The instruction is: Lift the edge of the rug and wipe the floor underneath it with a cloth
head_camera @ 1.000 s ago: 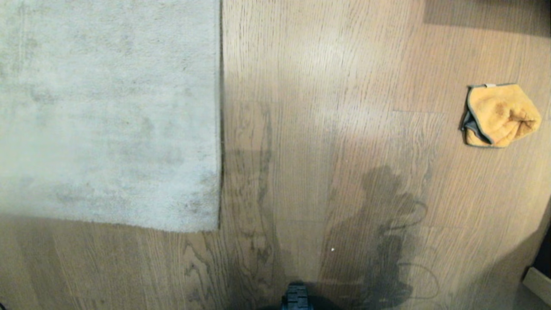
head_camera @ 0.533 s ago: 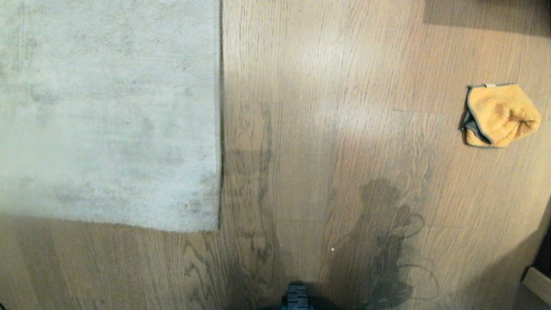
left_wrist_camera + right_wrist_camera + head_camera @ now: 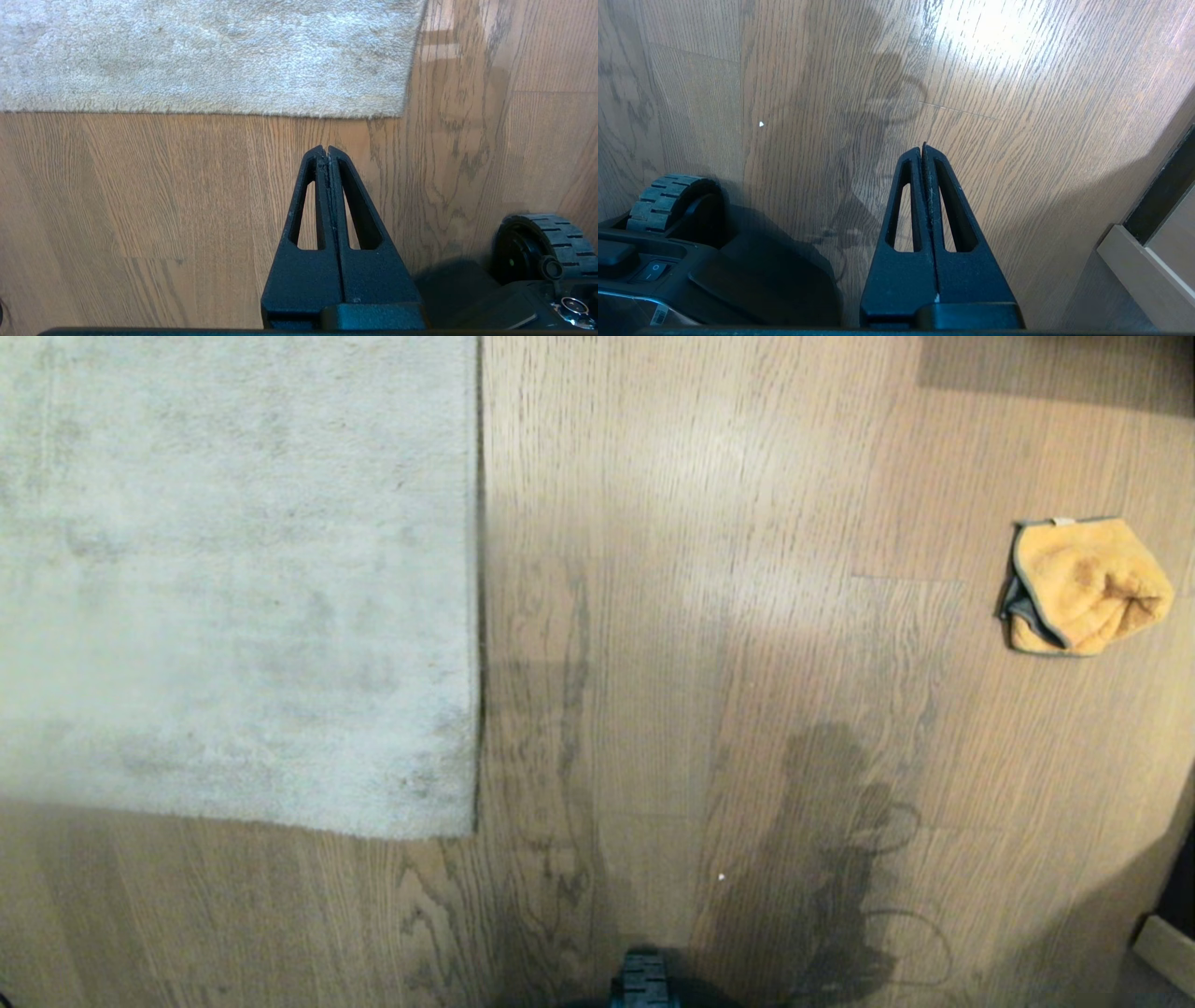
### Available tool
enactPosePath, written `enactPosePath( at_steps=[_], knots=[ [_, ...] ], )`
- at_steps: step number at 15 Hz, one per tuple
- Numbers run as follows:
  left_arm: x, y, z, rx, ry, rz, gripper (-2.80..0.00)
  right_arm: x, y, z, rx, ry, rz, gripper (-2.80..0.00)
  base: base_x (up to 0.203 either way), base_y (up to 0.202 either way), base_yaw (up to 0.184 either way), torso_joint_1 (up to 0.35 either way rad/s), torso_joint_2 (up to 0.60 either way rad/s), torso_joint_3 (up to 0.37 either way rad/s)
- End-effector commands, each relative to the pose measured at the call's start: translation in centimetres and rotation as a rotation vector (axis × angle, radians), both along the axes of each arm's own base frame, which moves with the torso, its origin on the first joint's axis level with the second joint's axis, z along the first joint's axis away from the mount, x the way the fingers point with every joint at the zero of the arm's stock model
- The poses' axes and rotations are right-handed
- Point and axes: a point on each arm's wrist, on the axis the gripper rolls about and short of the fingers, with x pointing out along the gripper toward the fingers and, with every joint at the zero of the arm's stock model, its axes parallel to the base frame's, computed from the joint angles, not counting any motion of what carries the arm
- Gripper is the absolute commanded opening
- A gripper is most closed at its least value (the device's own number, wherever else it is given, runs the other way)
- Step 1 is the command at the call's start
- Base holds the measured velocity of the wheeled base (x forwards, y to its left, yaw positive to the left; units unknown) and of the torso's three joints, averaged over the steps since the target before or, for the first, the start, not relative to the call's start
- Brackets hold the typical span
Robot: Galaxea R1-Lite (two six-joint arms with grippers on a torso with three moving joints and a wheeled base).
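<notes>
Head view: you are looking down on the floor (image 3: pixel 709 569), light brown planks with dark wavy grain. The rug (image 3: pixel 233 579) fills the sector from your nine o'clock round to eleven o'clock, lying flat; its rug edge (image 3: pixel 476 616) runs straight away from you and meets a square corner (image 3: pixel 467 826) at about ten o'clock, close in. The cloth (image 3: pixel 1083 586), an orange-yellow rag with dark grey trim and a small white tag, lies crumpled on bare planks at your two o'clock, well apart from the rug. A shadow (image 3: pixel 831 859) of arm and cabling falls on the planks near one o'clock, close to the base. A ribbed black wheel (image 3: pixel 642 985) of the base shows at six o'clock. Neither arm enters this view. Left wrist view: the left gripper (image 3: pixel 328 150) hangs over bare floor just short of the rug's near border, its jaws pressed fully together and holding nothing. Right wrist view: the right gripper (image 3: pixel 923 149) hangs over shadowed planks, its jaws likewise closed tight and empty; pale furniture (image 3: pixel 1148 261) stands beside it.
</notes>
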Motion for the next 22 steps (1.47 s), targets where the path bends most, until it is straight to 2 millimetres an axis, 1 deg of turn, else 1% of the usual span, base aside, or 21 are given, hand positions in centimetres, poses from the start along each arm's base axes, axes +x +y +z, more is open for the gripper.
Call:
enactPosePath(
  at_steps=[1,22],
  knots=[
    [0.00,0.00,0.00,0.000,-0.001,0.000,-2.80,0.02,0.00,0.00,-0.001,0.003,0.001,-2.80,0.000,0.000,0.000,0.000,0.00,0.000],
    [0.00,0.00,0.00,0.006,-0.001,-0.002,-2.80,0.02,0.00,0.00,-0.001,0.003,0.001,-2.80,0.000,0.000,0.000,0.000,0.00,0.000]
  ],
)
